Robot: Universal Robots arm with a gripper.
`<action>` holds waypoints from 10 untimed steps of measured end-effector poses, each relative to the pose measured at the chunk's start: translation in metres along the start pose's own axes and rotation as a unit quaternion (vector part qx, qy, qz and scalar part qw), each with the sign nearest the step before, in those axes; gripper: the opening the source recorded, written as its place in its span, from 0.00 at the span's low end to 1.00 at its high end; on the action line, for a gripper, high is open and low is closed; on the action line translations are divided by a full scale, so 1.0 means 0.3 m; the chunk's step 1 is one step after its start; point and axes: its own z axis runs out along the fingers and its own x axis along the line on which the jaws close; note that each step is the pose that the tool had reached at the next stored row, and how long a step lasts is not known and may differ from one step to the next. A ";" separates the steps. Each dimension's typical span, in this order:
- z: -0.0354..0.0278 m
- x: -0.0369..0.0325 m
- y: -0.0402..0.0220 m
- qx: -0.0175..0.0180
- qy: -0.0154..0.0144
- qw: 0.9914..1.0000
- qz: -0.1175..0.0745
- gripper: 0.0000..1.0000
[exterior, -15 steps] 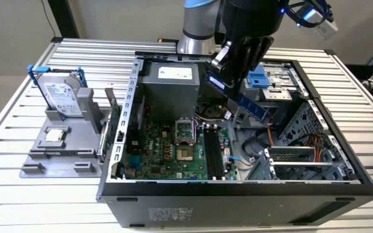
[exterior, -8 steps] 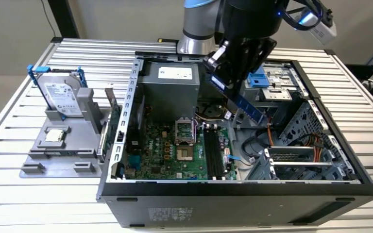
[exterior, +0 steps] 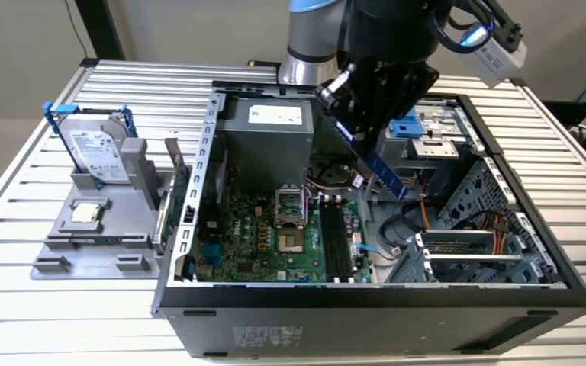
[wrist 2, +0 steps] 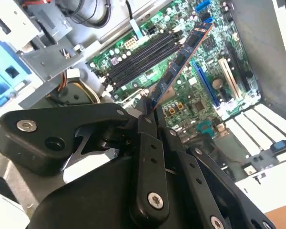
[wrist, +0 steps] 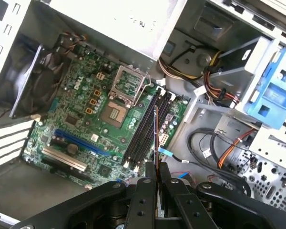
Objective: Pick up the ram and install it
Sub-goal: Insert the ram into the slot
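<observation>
Risk: the ram (exterior: 380,169) hangs tilted over the memory slots (exterior: 334,240), well clear of them. If you press down at this angle, expect one end to strike a slot latch or the motherboard (exterior: 262,236) and the stick to twist in the grip. The cables (exterior: 400,229) beside the slots may snag.

The end effector (exterior: 357,122) is clamped on the ram below its upper end. The arm reaches down into the open computer case (exterior: 375,293), which lies on the table (exterior: 28,320) toward its edge at the exterior view's right.
</observation>
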 end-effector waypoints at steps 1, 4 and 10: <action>0.001 0.000 0.000 0.000 0.000 1.000 0.009 0.00; 0.005 0.000 0.000 0.001 0.001 0.999 0.036 0.00; 0.013 0.000 0.000 0.003 0.002 0.996 0.088 0.00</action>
